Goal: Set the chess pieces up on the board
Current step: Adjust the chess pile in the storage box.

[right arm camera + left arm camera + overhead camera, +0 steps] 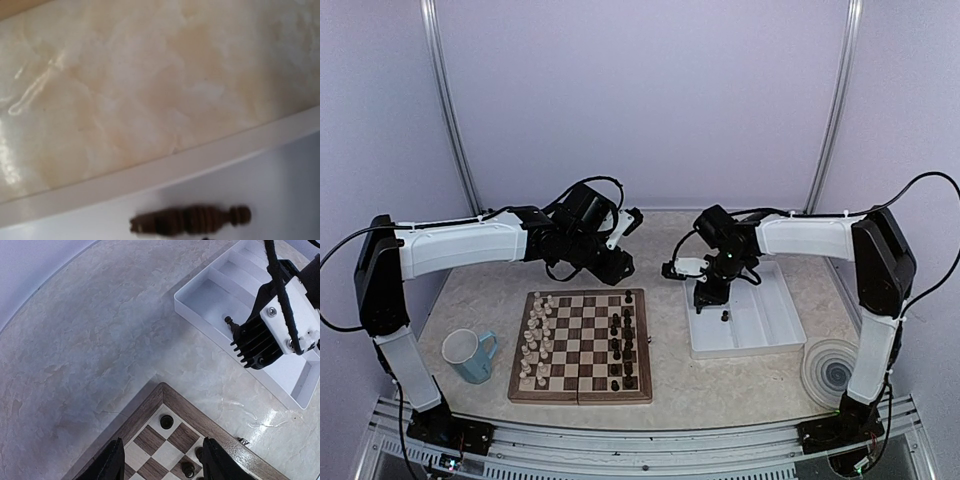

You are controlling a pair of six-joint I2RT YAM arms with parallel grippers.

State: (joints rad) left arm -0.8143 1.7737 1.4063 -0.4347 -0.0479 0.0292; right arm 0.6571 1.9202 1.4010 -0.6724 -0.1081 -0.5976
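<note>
The board (pixel 580 345) lies between the arms, with dark chess pieces (pixel 623 345) in rows along its right side. My left gripper (pixel 618 265) hovers open and empty over the board's far right corner (pixel 162 442), where one dark piece (pixel 166 421) stands on the corner square. My right gripper (pixel 703 297) is down in the white tray (pixel 760 320). A dark piece (pixel 231 324) juts out at its tip and shows lying on its side (pixel 190 220) in the right wrist view. That view hides the fingers, so whether they grip it is unclear. Another dark piece (pixel 724 316) stands in the tray.
Cream-white pieces (pixel 535 340) fill the board's left side. A blue mug (pixel 470 355) stands left of the board and a grey round disc (pixel 832 367) sits at the right front. A small metal latch is fixed to the board's right edge.
</note>
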